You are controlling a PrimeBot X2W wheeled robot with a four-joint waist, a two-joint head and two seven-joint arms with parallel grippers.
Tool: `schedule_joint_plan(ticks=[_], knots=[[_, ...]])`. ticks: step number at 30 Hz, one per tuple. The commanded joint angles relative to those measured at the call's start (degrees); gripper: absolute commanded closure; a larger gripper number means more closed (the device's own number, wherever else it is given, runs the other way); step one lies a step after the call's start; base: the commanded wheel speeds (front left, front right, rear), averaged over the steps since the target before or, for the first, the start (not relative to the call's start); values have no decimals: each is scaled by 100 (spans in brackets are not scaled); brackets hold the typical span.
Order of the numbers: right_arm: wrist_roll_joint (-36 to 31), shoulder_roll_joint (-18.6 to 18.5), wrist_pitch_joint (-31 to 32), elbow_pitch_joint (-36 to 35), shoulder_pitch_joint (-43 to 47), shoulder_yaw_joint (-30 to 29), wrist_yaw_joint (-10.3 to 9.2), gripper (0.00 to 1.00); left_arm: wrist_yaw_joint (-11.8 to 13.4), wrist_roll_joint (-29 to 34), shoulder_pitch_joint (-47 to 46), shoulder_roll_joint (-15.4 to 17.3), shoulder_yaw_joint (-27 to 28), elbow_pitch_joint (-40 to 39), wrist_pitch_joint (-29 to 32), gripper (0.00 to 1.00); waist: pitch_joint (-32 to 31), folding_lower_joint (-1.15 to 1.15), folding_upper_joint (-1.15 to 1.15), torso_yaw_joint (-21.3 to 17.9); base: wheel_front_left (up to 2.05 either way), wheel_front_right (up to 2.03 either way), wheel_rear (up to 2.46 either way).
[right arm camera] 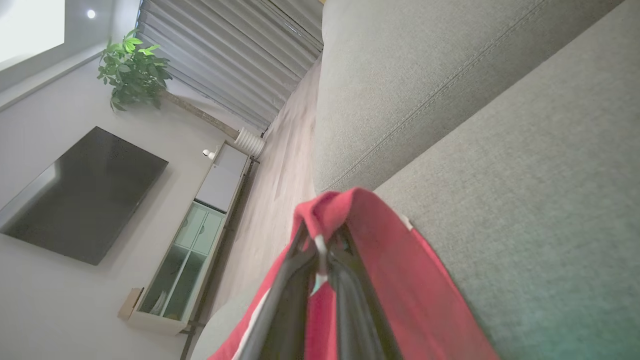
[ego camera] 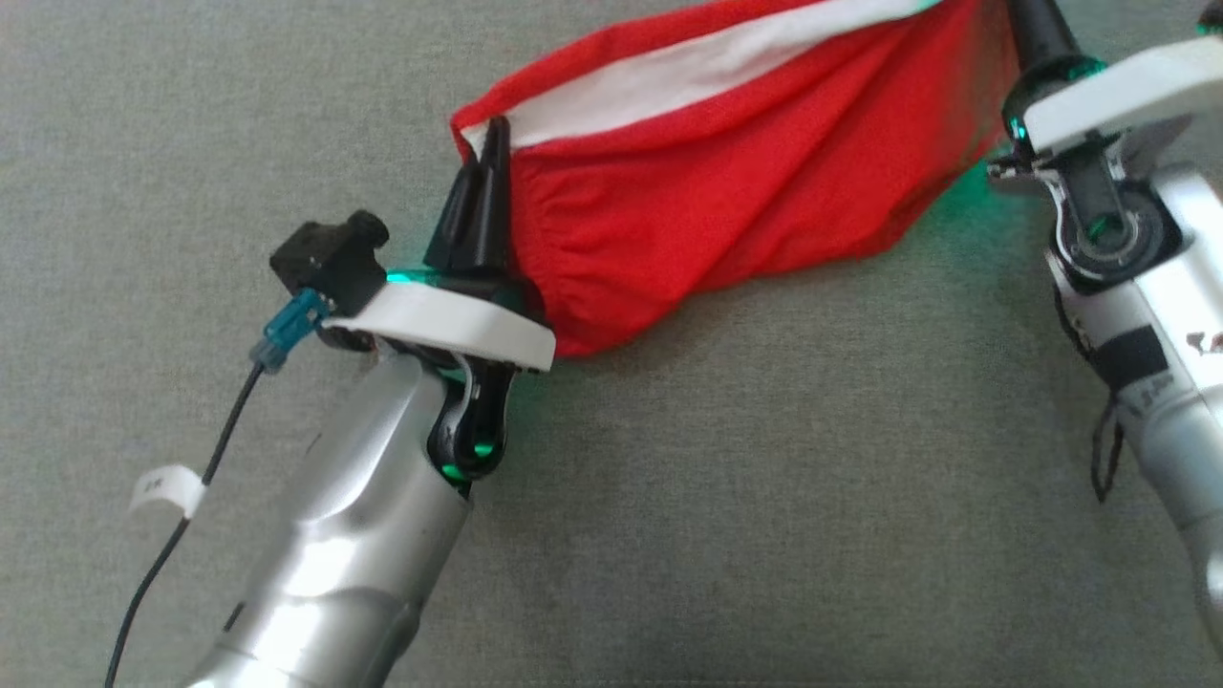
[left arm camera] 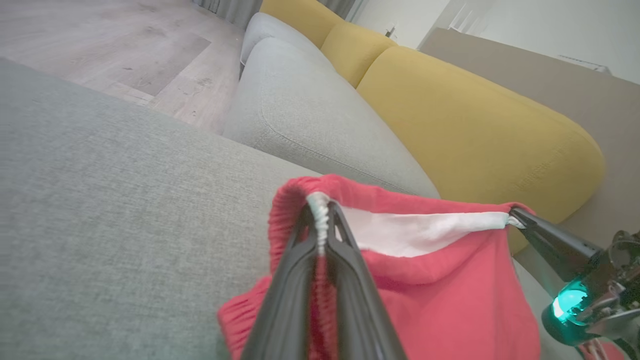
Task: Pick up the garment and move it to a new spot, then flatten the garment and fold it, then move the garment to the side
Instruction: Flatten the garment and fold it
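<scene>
garment: red fabric (ego camera: pixel 726 191), white-edged along the top; ribbed gathers showing at the left end; diagonal creases running through the middle; lower edge sagging
where: being held stretched between both grippers, over the grey sofa cushion (ego camera: pixel 191 115); contact between the sagging edge and the cushion cannot be told
left gripper: (ego camera: pixel 489 143) fingers being pressed together on the garment's left top corner; white edge being pinched between them
right gripper: (right arm camera: pixel 320 245) fingers being closed on the opposite top corner; red cloth being bunched over the tips
behind: yellow backrest (left arm camera: pixel 475 115) being shown beyond the cushion in the left wrist view
</scene>
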Motion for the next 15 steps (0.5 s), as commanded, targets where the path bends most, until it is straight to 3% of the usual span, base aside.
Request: schedule_joint_plan(ticks=[1,7,8,9,10,11,15], knots=[[-86,75,-4,-37,-166,55,11,100,80,-22,-193,84,119,-119,-37,100,83,-1,0,58,0,0,0],[-279,144,-35,350,-519,177,11,100,235,-78,-251,84,-17,-59,-37,100,186,-1,0,173,0,0,0],[-351,154,-137,461,-588,196,11,59,268,-123,-229,84,-83,-23,-37,100,197,-1,0,203,0,0,0],[-380,163,-175,499,-614,213,11,0,300,-146,-221,84,-99,-3,-37,79,200,-1,0,217,0,0,0],[-387,173,-225,530,-628,211,11,0,350,-146,-216,84,-91,6,-37,25,199,-1,0,228,0,0,0],[-428,166,-308,565,-640,217,11,0,397,-126,-205,84,-93,21,-37,0,190,-1,0,236,0,0,0],[-691,88,-565,635,-618,393,11,0,589,11,-74,84,-39,48,-37,0,132,-1,0,237,0,0,0]])
